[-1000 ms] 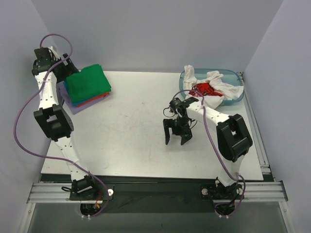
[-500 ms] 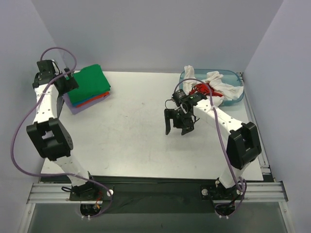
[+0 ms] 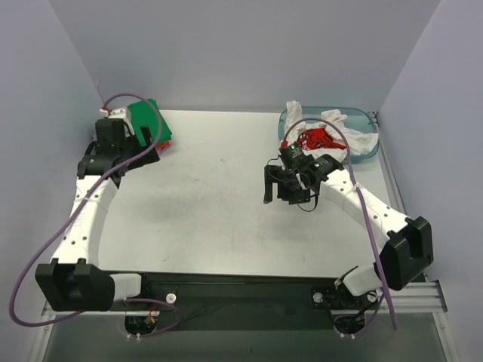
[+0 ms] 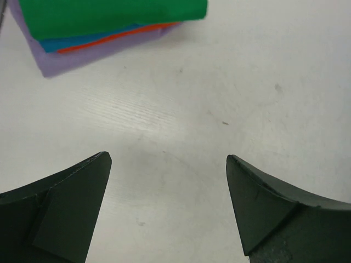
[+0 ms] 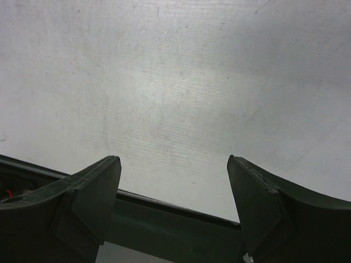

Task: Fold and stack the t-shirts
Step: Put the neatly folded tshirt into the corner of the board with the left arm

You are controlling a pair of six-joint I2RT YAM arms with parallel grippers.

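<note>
Shirts (image 4: 109, 15) beyond spread left gripper (image 4: 169, 158)

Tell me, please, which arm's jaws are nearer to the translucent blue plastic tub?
The right arm: its jaws hover beside the tub; the jaws of the left arm are far across, beside the green-topped shirt stack.

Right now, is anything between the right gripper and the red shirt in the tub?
Yes, white cloth in the tub: that, bare table and the tub's rim separate the right gripper from the red shirt, lying uppermost.
</note>
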